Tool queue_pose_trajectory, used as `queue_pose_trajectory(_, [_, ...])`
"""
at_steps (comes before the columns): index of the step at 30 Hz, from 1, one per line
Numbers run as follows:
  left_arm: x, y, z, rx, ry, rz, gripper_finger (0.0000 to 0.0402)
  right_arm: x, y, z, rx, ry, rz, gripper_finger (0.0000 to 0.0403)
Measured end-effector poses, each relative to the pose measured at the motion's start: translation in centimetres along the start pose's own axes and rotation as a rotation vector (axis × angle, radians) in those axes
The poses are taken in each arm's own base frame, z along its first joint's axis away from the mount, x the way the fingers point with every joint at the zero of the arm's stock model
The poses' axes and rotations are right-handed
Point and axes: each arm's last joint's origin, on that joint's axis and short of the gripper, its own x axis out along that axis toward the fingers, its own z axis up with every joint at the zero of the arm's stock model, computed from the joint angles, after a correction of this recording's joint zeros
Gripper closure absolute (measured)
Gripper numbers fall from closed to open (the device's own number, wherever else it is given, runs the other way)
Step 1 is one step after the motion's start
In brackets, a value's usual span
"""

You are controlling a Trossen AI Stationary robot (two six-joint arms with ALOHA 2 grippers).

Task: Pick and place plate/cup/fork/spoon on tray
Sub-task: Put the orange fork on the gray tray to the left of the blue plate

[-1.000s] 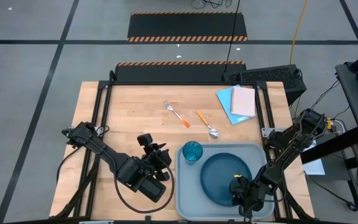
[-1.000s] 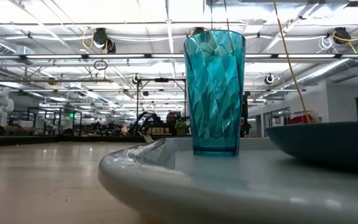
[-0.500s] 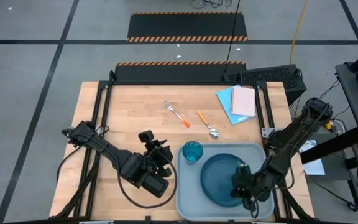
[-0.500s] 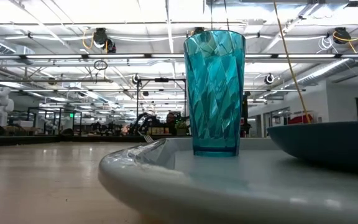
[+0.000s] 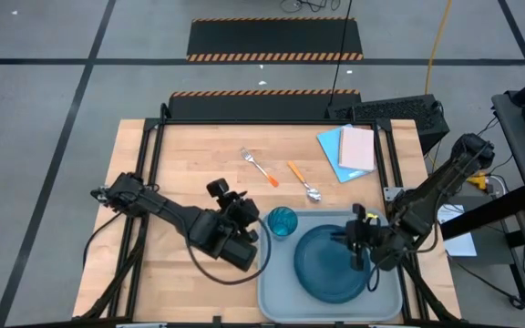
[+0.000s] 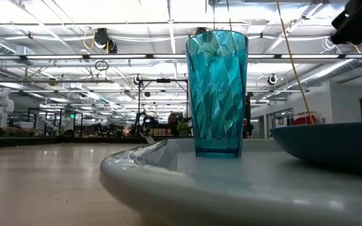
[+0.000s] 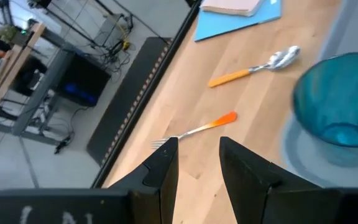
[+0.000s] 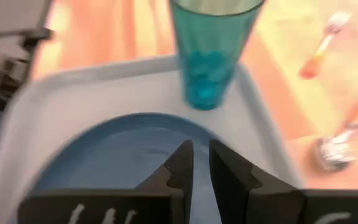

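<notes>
Both arms are shifting since the earlier frame; I'm seeing the right gripper [image 5: 357, 239], fingers narrowly parted and empty, over the plate [image 5: 333, 264] on the tray [image 5: 276, 296]; left gripper [image 5: 244, 214], parted and empty, risks toppling the cup [image 5: 283, 221] while reaching far for the fork [image 5: 259, 167] and spoon [image 5: 303, 181].

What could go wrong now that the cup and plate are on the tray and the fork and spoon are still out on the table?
The left hand sits close beside the cup, so a careless swing toward the fork might tip it off the tray. The fork and spoon lie flat on the wood, so the fingers may slip off them. The right hand hangs over the plate and could bump the cup reaching out.
</notes>
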Motion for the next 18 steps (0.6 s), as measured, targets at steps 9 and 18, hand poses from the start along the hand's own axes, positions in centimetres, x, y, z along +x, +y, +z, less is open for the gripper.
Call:
queue_pose_trajectory(9, [7.3, 0.7, -1.0, 0.099, 0.070, 0.221, 0.0282, 1.3, -1.1, -2.2, -0.094, 0.028, -0.064, 0.0360])
queue_pose_trajectory(18, [14.4, 4.6, 0.1, -0.185, 0.314, 0.121, 0.0282, 3.4, -2.9, -5.7, -0.074, 0.043, -0.088, 0.0360])
